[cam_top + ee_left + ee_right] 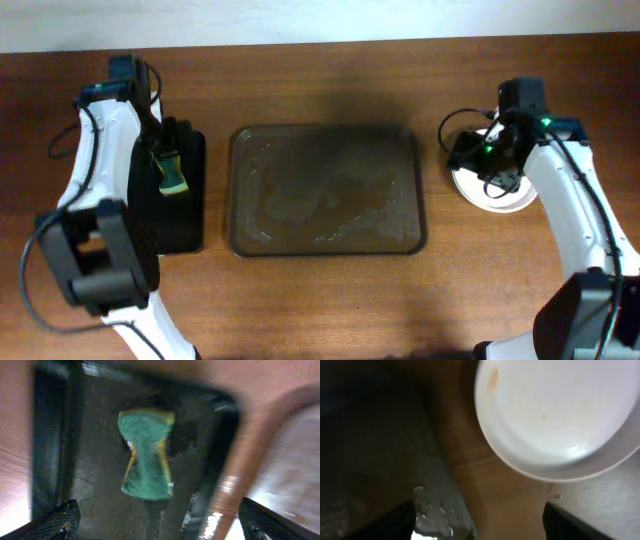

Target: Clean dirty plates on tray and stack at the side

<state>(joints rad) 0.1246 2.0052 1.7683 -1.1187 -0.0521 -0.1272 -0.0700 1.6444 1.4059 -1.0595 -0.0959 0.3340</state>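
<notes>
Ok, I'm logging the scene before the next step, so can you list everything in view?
brown tray: one, brown, centre of the table, no plates on it, wet patches on its floor
plates: white stack, count cannot be told, on the table right of the brown tray; faint orange marks on the top one
black tray: one, black, left of the brown tray
sponge: one, green and yellow, lying in the black tray
table: one, brown wood
left claw: open, above the sponge
right claw: open, above the plates
</notes>
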